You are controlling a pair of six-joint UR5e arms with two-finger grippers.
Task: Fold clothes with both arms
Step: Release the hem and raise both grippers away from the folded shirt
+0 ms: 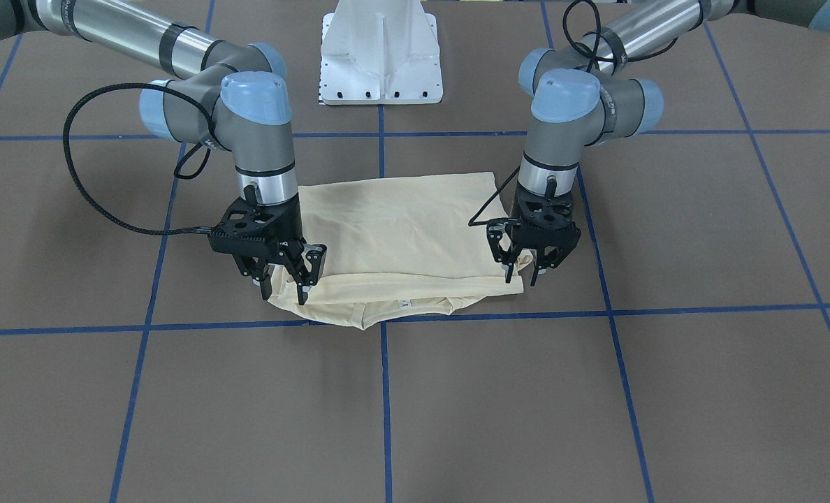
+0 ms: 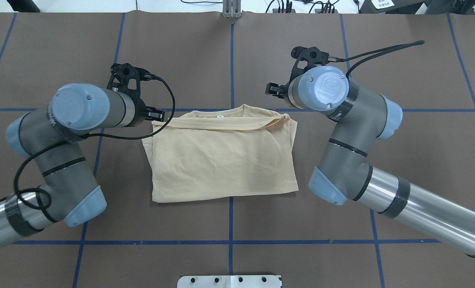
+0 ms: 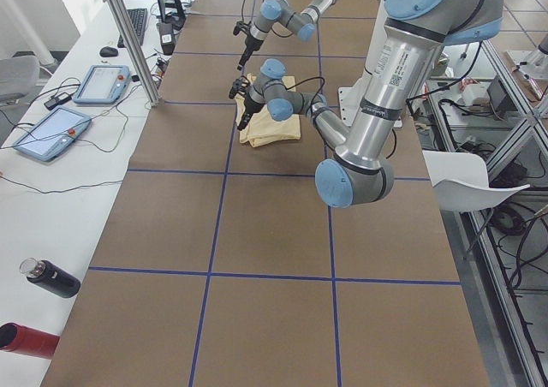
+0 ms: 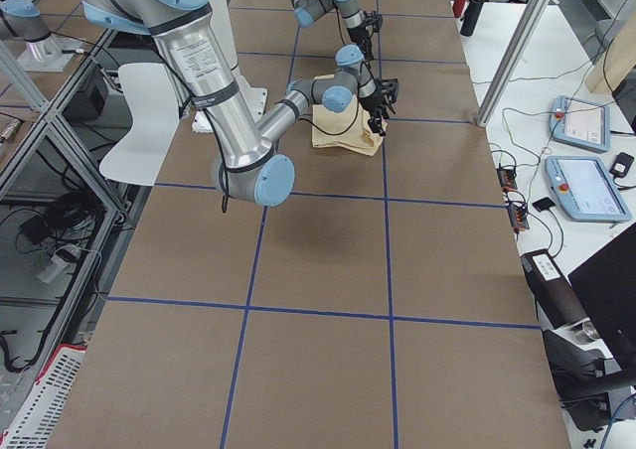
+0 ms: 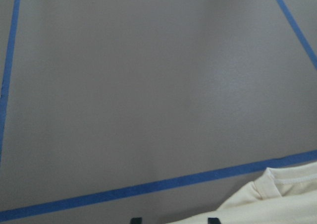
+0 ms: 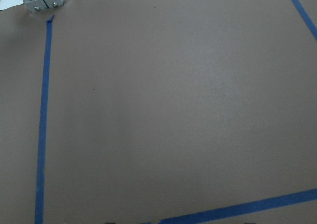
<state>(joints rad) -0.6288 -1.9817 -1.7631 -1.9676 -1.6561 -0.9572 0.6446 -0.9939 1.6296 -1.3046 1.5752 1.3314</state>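
Cream T-shirt lies folded on tabletop; left gripper and right gripper both open at its far corners.

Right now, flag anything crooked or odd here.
The folded pale cream thin-fabric shirt is uneven: its top layer's far edge runs slanted, leaving the collar and small white tag poking out, and cloth bunches at the far corner by the right arm's black claw.

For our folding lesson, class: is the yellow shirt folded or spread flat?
Folded. The shirt lies as a compact rectangle, no sleeves sticking out, with layers overlapping along its collar edge.
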